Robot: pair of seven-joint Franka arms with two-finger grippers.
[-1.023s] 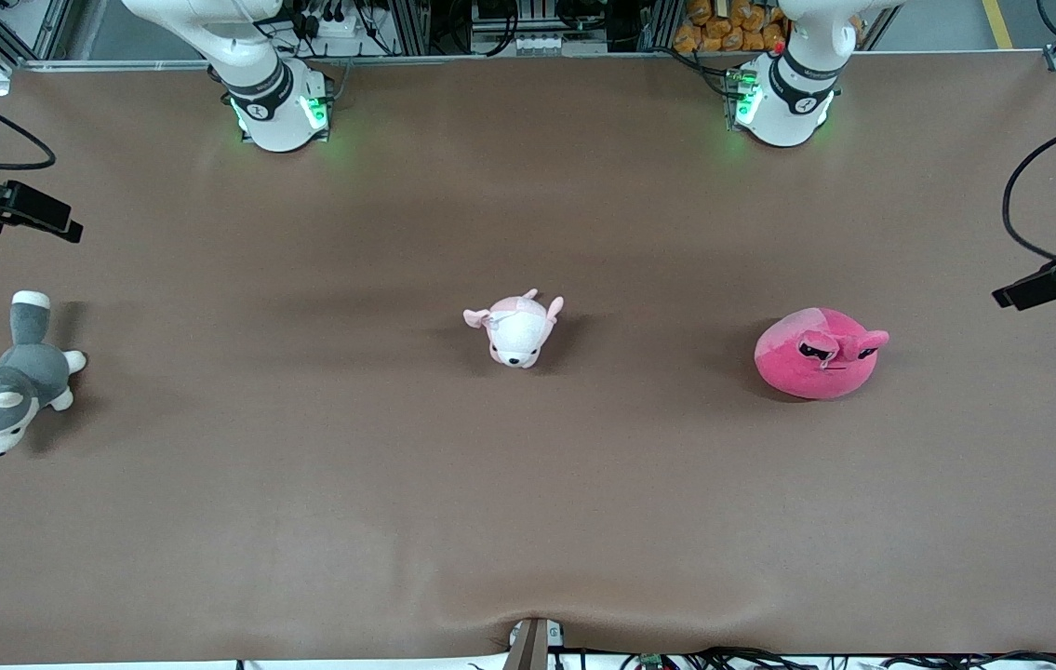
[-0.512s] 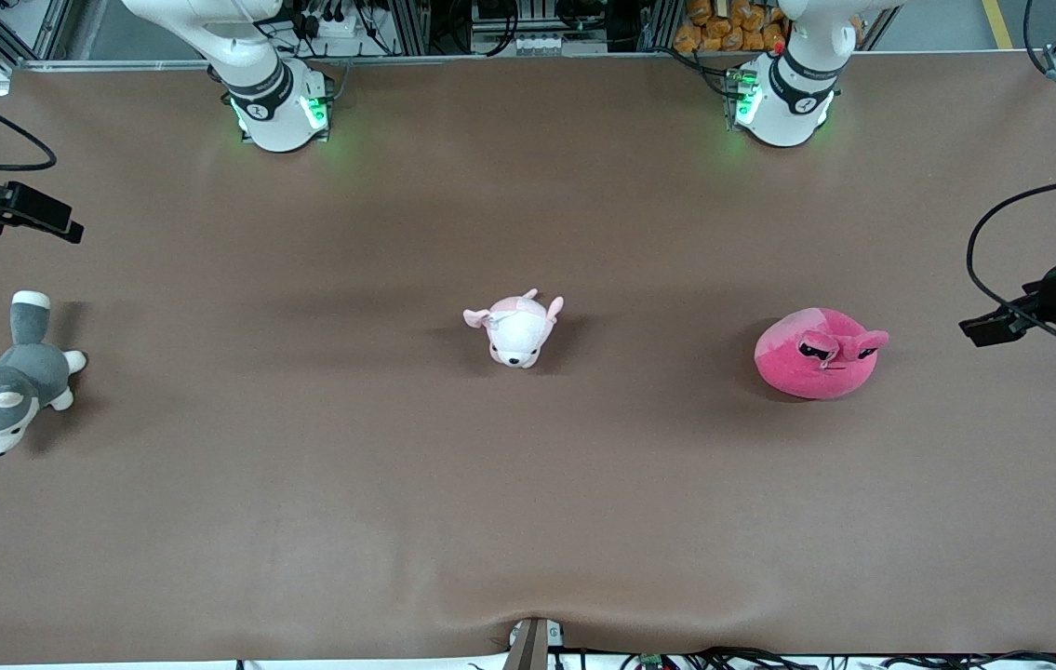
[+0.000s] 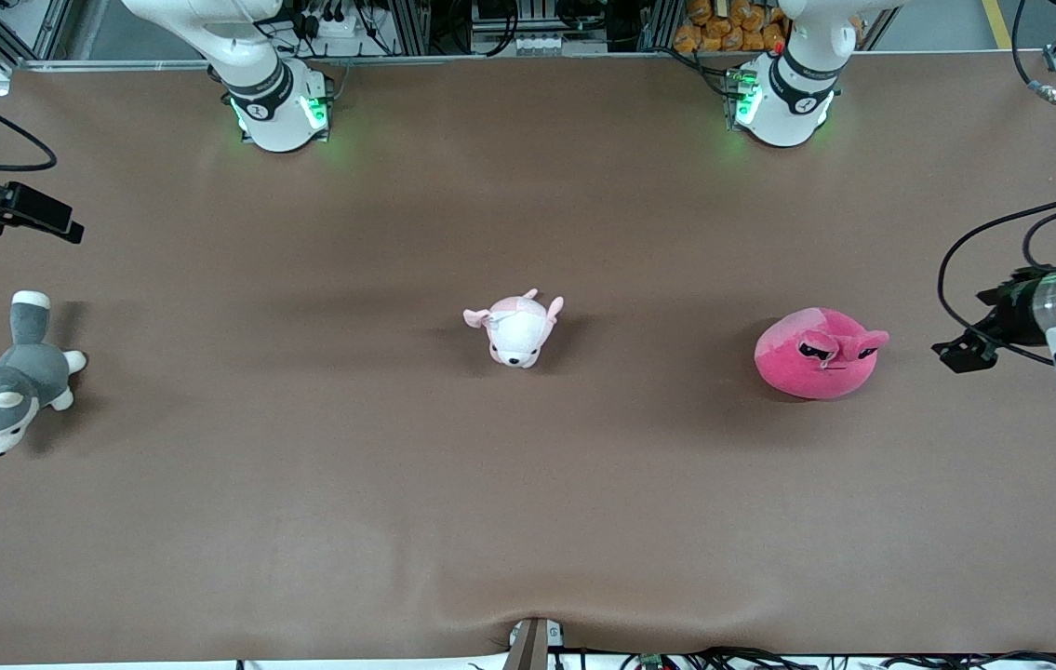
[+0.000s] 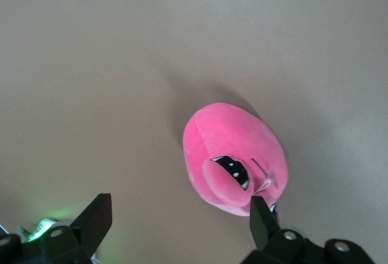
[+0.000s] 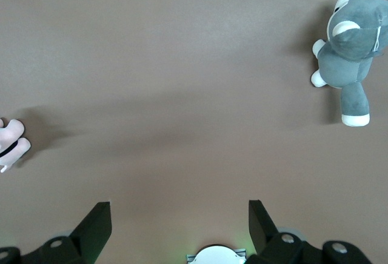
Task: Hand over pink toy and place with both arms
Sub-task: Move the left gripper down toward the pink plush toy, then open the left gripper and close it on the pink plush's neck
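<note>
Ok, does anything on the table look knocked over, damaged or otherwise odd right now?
Nothing looks damaged or spilled. The grey husky plush lies on its side at the right arm's end of the table. The pink toy sits face up, and the small puppy plush rests mid-table. The brown table cover ripples slightly at the edge nearest the front camera.

Round pink toy (image 3: 816, 355) upright on table (image 3: 528, 484)

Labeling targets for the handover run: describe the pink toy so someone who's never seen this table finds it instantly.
On the brown table, three plush toys lie in a loose row; go to the left arm's end. The pink toy sits there, beside the open left gripper. It is a round hot-pink blob with droopy dark eyes, larger than the pale pink-and-white puppy mid-table and unlike the grey husky at the right arm's end.
</note>
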